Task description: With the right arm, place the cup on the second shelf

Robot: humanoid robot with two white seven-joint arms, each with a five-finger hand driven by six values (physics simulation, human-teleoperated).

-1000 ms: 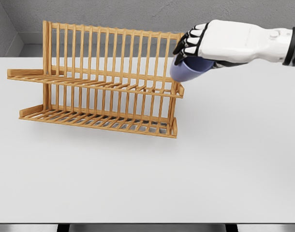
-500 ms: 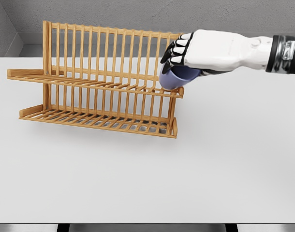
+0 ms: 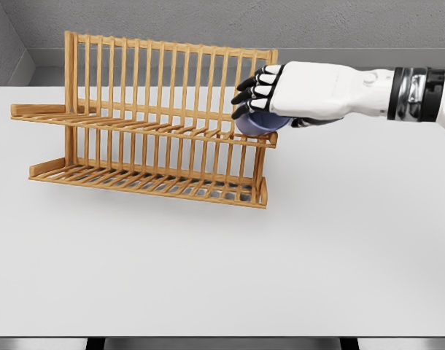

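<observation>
Now your right hand (image 3: 260, 91), fingers curled around the cup (image 3: 257, 122), has moved left over the rack's (image 3: 153, 120) upper shelf; cup sits at its right end, so release looks close.

The place was a bare simulated test bench rather than a lived-in kitchen: a plain white table (image 3: 208, 277) against flat grey walls (image 3: 208, 22), with a wooden dish rack (image 3: 146, 120) at ten o'clock.
</observation>
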